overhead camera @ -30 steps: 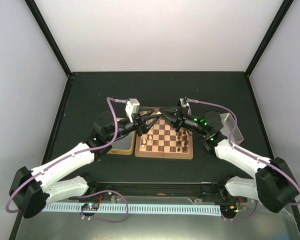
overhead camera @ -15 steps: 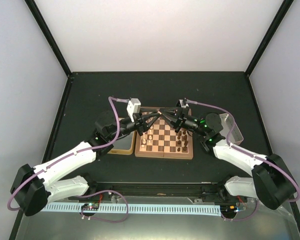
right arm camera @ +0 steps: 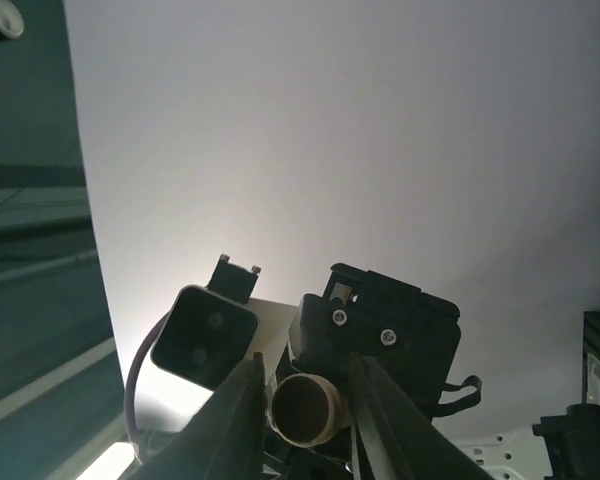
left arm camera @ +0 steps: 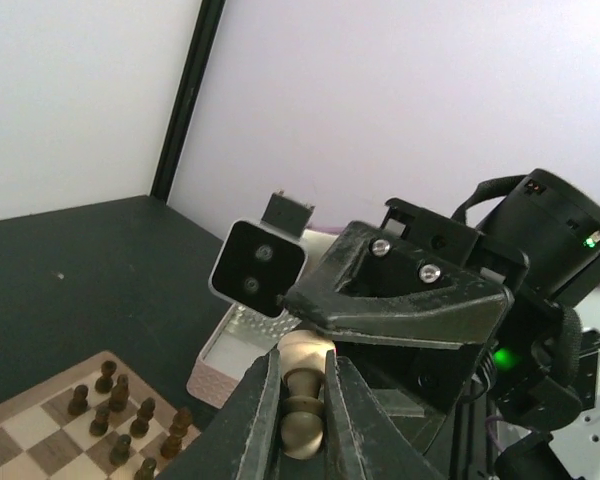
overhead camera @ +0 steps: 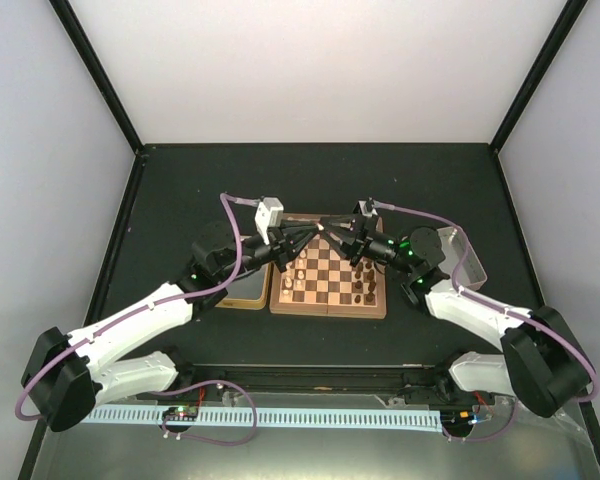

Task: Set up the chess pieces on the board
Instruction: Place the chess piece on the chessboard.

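The left gripper (left arm camera: pixel 302 372) pinches a pale chess piece (left arm camera: pixel 300 425) in mid-air above the far edge of the board (overhead camera: pixel 328 311) while the right gripper (right arm camera: pixel 307 380) opens around its round base, so an uneven release could twist it loose onto the standing pieces (overhead camera: pixel 363 285) below.

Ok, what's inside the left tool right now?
A pale chess piece, clamped in the left tool. Its rounded end and collar show; the fingers cover its sides and the rest, so I can't tell which piece.
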You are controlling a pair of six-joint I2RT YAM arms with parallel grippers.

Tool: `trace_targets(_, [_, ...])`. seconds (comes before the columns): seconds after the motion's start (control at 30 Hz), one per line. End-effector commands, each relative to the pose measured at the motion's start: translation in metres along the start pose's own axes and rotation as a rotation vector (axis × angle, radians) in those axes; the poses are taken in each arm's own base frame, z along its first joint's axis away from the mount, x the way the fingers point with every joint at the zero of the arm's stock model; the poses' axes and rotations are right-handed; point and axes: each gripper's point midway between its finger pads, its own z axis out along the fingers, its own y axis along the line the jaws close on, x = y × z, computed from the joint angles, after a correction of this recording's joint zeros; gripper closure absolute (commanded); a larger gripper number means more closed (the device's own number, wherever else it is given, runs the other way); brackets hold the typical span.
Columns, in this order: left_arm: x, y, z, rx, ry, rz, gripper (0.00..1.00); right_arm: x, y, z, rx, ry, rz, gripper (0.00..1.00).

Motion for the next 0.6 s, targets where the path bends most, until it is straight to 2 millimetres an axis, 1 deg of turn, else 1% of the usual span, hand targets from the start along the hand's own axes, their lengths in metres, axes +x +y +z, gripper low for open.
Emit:
trace_targets(0.0, [0.001, 0.008, -0.001, -0.080, 0.053, 0.008, 0.98, -0.010, -0.021, -0.010, 0.099, -0.054, -0.081, 0.68])
trace_targets(0.1, [0.018, 0.022, -0.008, -0.174, 0.161, -0.009, 0.98, -0.024, -0.046, -0.028, 0.234, -0.122, -0.147, 0.51])
trace_targets(0.2, [0.043, 0.032, -0.018, -0.244, 0.306, -0.043, 0.98, -0.042, -0.069, -0.055, 0.378, -0.207, -0.223, 0.43])
trace_targets(0.3, [0.073, 0.039, -0.028, -0.300, 0.477, -0.094, 0.98, -0.056, -0.080, -0.079, 0.509, -0.279, -0.320, 0.41])
trace_targets(0.33, [0.083, 0.042, -0.032, -0.321, 0.537, -0.115, 0.98, -0.061, -0.081, -0.086, 0.562, -0.295, -0.389, 0.41])
trace_targets(0.37, [0.092, 0.044, -0.036, -0.342, 0.598, -0.138, 0.98, -0.064, -0.085, -0.093, 0.626, -0.316, -0.423, 0.41])
trace_targets(0.4, [0.098, 0.046, -0.040, -0.364, 0.653, -0.157, 0.97, -0.068, -0.084, -0.100, 0.677, -0.337, -0.468, 0.41])
trace_targets(0.5, [0.124, 0.056, -0.053, -0.464, 0.828, -0.222, 0.95, -0.077, -0.084, -0.118, 0.806, -0.393, -0.542, 0.41])
trace_targets(0.53, [0.138, 0.062, -0.057, -0.502, 0.905, -0.248, 0.95, -0.079, -0.082, -0.122, 0.829, -0.410, -0.565, 0.40])
trace_targets(0.57, [0.147, 0.064, -0.060, -0.529, 0.964, -0.259, 0.95, -0.082, -0.080, -0.127, 0.852, -0.435, -0.585, 0.40])
